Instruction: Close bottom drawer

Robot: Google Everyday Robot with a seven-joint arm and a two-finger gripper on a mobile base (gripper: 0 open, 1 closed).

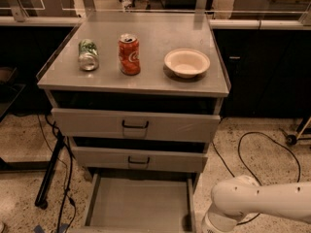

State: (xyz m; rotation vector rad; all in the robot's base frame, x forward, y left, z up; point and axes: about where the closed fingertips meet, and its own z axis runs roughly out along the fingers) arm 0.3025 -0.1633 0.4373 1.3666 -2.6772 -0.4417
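The bottom drawer (138,203) is pulled out at the foot of the grey cabinet, showing its flat, bare floor. Its front panel and handle lie below the picture's lower edge. Above it are the middle drawer (138,159) and the top drawer (136,125), each with a black handle and standing slightly forward. A white arm segment (257,205) shows at the bottom right, beside the open drawer's right side. The gripper is out of view.
On the cabinet top (146,76) are a green can lying on its side (88,55), an upright red can (129,54) and a cream bowl (187,62). Black cables (252,144) and a black stand leg (48,174) lie on the speckled floor.
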